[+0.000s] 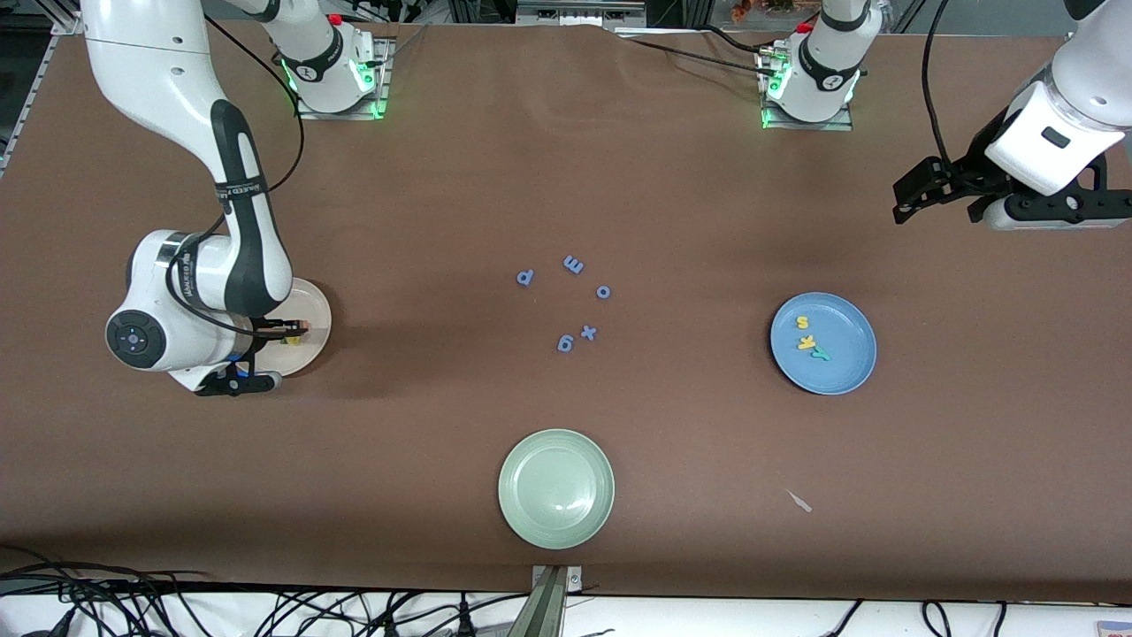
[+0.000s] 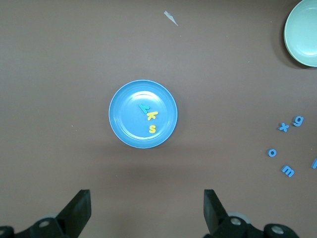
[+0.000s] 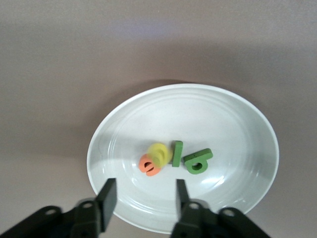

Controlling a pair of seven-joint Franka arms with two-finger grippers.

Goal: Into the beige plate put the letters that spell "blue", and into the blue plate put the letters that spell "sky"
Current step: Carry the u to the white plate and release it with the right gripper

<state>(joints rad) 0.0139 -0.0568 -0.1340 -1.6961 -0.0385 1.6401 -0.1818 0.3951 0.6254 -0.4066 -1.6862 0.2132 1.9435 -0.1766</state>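
The beige plate [image 3: 208, 114] at the right arm's end of the surface [image 1: 566, 177] holds the green b [image 3: 197, 161], l [image 3: 177, 154], yellow u [image 3: 159, 152] and orange e [image 3: 148, 165], the u leaning on the e. The right hand [image 3: 144, 196] hangs just over the plate's rim, fingers apart, holding nothing. The left hand [image 2: 147, 210] waits wide open above the brown surface. The blue plate [image 1: 845, 372] holds the s [image 1: 803, 322], k [image 1: 806, 341] and y [image 1: 822, 354]. Blue foam letters [image 1: 566, 301] lie mid-surface, a round pale green plate [image 1: 556, 488] nearer the camera.
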